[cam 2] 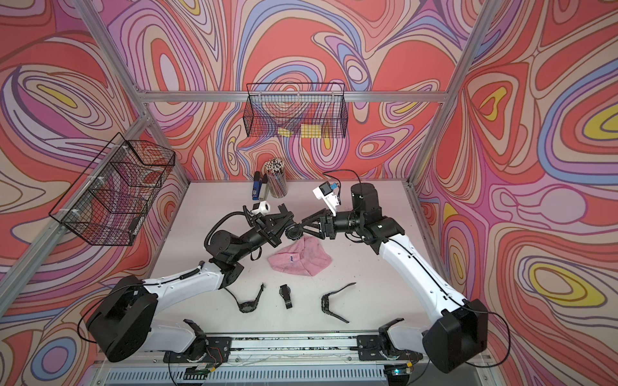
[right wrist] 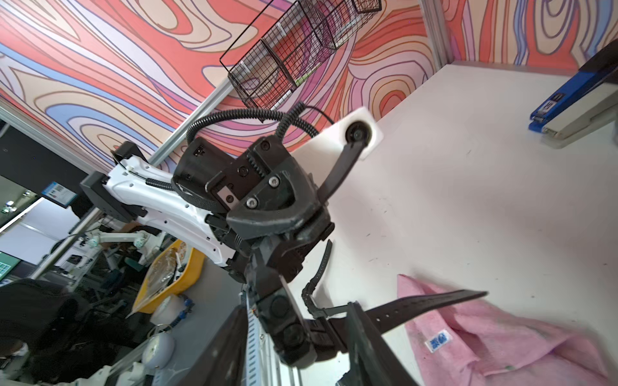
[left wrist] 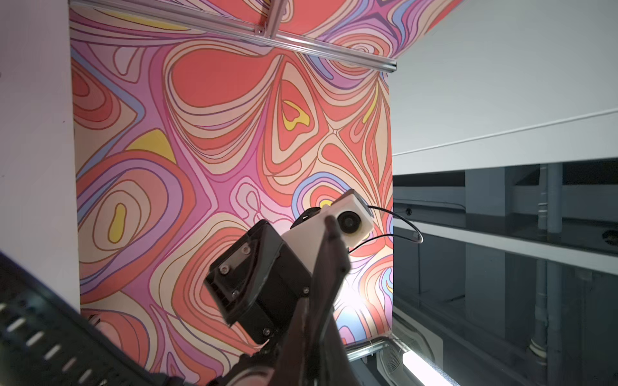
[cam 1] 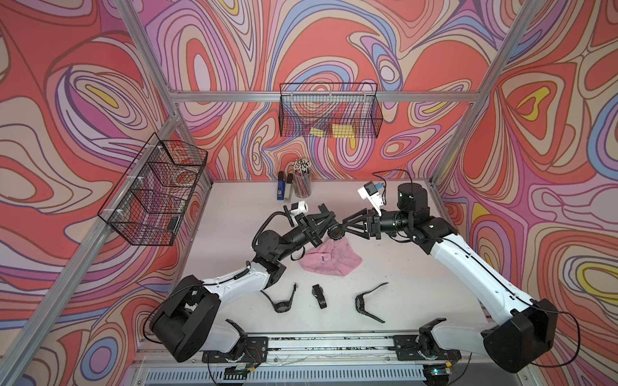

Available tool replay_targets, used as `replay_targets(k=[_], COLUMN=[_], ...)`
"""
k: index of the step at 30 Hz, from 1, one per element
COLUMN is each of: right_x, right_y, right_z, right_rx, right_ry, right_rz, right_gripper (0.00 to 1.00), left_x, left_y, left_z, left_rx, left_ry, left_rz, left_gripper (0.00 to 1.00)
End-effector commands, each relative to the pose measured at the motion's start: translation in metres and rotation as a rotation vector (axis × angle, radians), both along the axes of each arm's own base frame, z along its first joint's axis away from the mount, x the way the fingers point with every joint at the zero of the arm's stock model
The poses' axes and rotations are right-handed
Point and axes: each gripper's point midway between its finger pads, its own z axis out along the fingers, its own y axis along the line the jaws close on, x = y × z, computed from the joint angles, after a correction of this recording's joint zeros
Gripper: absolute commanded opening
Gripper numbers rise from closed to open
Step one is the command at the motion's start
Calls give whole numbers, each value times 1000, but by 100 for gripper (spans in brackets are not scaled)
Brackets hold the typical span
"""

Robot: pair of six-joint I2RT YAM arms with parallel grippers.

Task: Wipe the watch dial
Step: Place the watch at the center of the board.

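Black wire basket [cam 1: 153,190]: hangs on the left wall and plays no part in this job.
Left arm [cam 1: 234,284]: reaches inward over mid-desk. The left jaws are together, clamped on the watch just beside its dial.
Watch [cam 1: 335,231]: raised off the desk [cam 1: 418,294] between the 2 arms, near the far edge of the cloth and apart from it. The round dial faces up in both top views.
Pink cloth [cam 1: 329,262]: lies crumpled on the desk, with neither arm touching it.
Spare watches [cam 1: 319,295]: 3 more lie in a row nearer the front edge.
Right arm [cam 1: 468,264]: comes in from the right to meet the watch. The right jaws stand either side of it, but they stand just clear and do not pinch it.
Step in hand: probably a 2-arm hold or handover, with wiping not yet begun since the cloth lies loose.
Next move: 1 side needs a firm grip with the dial left bare, so the other can go for the cloth.
Right wrist view: shows the case edge-on and a strap [right wrist: 431,300] jutting over the cloth, which the top views do not show.
Left wrist view: shows only strap pieces and the right arm's wrist, with no dial and no cloth.
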Motion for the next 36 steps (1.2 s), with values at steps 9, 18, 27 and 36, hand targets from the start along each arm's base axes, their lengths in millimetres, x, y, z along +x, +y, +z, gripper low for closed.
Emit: replay_targets(k=[9, 18, 27, 36], right_x=[-13, -26, -23, -10], right_y=[1, -13, -10, -19], right_z=[22, -23, -22, -24], right_rx=[61, -103, -30, -104], right_ry=[10, -204, -551, -760], right_rz=[72, 77, 65, -49], right_gripper=[42, 69, 75, 79], left_x=[-17, 2, -6, -10], left_y=[-9, -2, -6, -10], left_z=[31, 25, 42, 46], left_rx=[21, -60, -107, -113], left_ry=[-231, -37, -15, -15], left_rz=[-60, -57, -102, -121], left_gripper=[0, 0, 0, 0])
